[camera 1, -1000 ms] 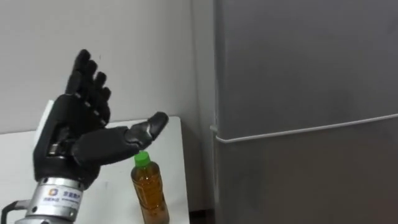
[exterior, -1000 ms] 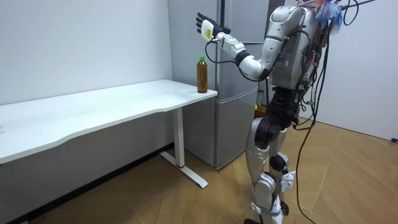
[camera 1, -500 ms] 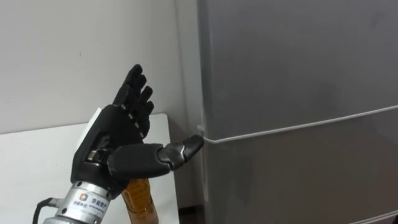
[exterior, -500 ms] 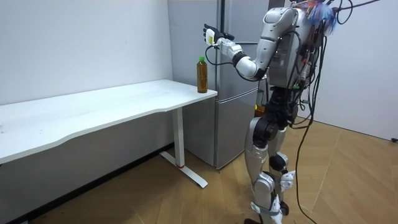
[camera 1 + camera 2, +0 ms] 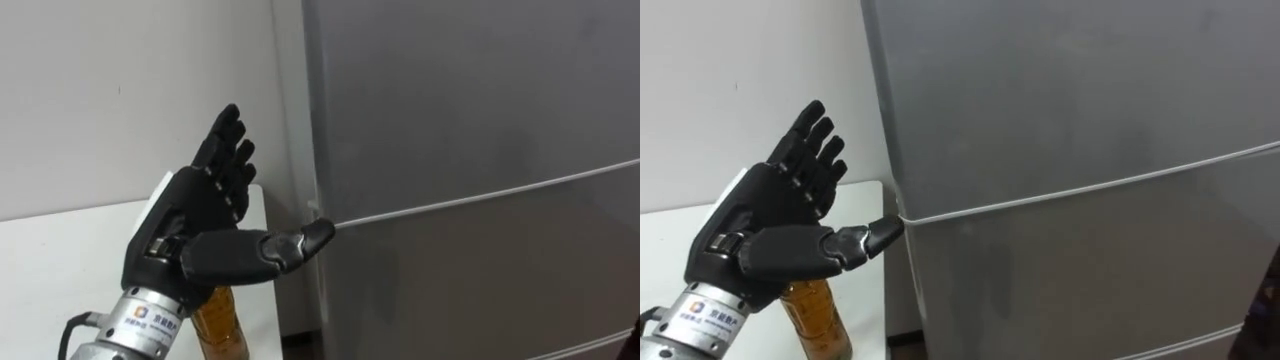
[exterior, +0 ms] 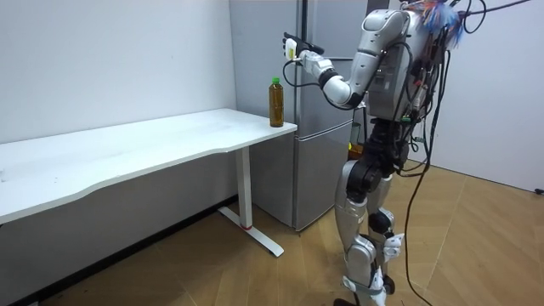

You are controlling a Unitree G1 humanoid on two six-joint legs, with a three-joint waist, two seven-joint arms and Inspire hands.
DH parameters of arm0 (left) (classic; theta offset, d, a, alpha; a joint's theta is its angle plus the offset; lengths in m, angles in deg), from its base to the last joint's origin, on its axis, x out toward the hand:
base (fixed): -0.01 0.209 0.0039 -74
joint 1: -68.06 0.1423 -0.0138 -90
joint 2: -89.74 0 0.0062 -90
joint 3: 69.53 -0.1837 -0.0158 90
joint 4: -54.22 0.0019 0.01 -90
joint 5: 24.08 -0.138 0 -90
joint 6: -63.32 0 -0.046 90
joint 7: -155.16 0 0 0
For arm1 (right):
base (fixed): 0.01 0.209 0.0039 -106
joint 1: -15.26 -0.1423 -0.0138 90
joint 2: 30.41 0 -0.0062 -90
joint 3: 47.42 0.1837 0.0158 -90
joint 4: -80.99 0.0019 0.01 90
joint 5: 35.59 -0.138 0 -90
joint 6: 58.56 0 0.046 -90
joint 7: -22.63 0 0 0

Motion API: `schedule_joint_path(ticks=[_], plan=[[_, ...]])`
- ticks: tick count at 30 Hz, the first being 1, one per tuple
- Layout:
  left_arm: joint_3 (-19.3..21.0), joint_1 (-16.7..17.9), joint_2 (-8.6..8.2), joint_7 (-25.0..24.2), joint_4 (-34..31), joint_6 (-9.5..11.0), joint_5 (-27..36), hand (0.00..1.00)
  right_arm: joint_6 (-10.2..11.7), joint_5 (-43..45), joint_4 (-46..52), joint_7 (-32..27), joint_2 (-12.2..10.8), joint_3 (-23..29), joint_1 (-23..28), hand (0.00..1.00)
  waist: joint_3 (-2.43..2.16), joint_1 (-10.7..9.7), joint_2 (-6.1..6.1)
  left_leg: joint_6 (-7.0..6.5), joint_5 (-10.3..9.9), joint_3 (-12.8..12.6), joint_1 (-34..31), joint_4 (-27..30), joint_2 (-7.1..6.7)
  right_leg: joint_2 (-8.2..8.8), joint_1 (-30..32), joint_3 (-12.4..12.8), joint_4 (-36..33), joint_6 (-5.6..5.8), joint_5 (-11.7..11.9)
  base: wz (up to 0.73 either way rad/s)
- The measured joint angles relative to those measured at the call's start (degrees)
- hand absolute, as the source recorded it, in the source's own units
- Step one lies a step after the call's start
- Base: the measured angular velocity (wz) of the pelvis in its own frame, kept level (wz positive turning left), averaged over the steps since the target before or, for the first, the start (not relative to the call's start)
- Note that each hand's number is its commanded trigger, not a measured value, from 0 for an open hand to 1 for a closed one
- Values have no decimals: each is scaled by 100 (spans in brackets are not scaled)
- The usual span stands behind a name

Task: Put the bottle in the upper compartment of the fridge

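In the left eye view the left hand [image 5: 190,235] comes up from 7 o'clock, its thumb side toward the camera, and holds nothing. Its fingers [image 5: 228,150] are straight and slightly spread, aiming at about 1 o'clock, and the thumb [image 5: 270,250] reaches out toward 3 o'clock. The thumb's tip lies at the left edge of the grey fridge [image 5: 470,110], level with the pale seam [image 5: 480,197] that parts the upper door from the lower; whether it touches the edge cannot be told. The bottle [image 5: 218,325] stands at the hand's 6 o'clock, amber below the palm, its top hidden behind the hand. It rests on the white surface [image 5: 50,270], against a pale wall [image 5: 100,90]. In the right eye view the thumb tip again sits just beside the door's edge at the seam, and the bottle shows under the thumb, toward 6 o'clock. In the room view the robot stands upright on the wooden floor [image 6: 255,280] in front of the fridge, with the end of the surface at the room view's left. Its left arm is raised, with the hand at the fridge's near front edge. The green-capped bottle stands upright on the surface's corner nearest the fridge, at the hand's 7 o'clock and clear of it.
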State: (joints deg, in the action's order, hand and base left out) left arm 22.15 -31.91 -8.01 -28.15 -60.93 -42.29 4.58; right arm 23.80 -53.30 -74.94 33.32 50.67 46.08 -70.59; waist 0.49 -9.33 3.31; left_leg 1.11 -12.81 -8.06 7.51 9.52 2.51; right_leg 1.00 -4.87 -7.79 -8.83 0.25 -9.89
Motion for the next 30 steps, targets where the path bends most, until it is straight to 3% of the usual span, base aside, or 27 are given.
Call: schedule_joint_path(ticks=[9,18,24,30], plan=[[-264,-73,-2,-106,109,-6,114,0,5,-5,-17,-4,2,-7,-26,0,2,-37,-4,1,0,-71,18,-3,3,-10,-16,80,-6,1,1,-4],[-229,-674,5,-128,590,-3,120,0,16,3,-18,17,-2,10,-29,0,3,-56,1,0,0,-117,23,-14,10,-16,-9,141,-10,-4,6,-2],[-193,-766,22,-142,838,-9,118,0,3,2,-24,81,16,35,-63,0,25,-151,59,0,0,-144,22,-15,10,-19,-1,166,-5,-4,7,-1],[-175,-976,23,-128,900,-56,119,0,-74,2,-14,173,36,62,-74,0,19,-155,67,1,0,-277,17,-13,18,-19,24,184,-18,-2,9,-2]])
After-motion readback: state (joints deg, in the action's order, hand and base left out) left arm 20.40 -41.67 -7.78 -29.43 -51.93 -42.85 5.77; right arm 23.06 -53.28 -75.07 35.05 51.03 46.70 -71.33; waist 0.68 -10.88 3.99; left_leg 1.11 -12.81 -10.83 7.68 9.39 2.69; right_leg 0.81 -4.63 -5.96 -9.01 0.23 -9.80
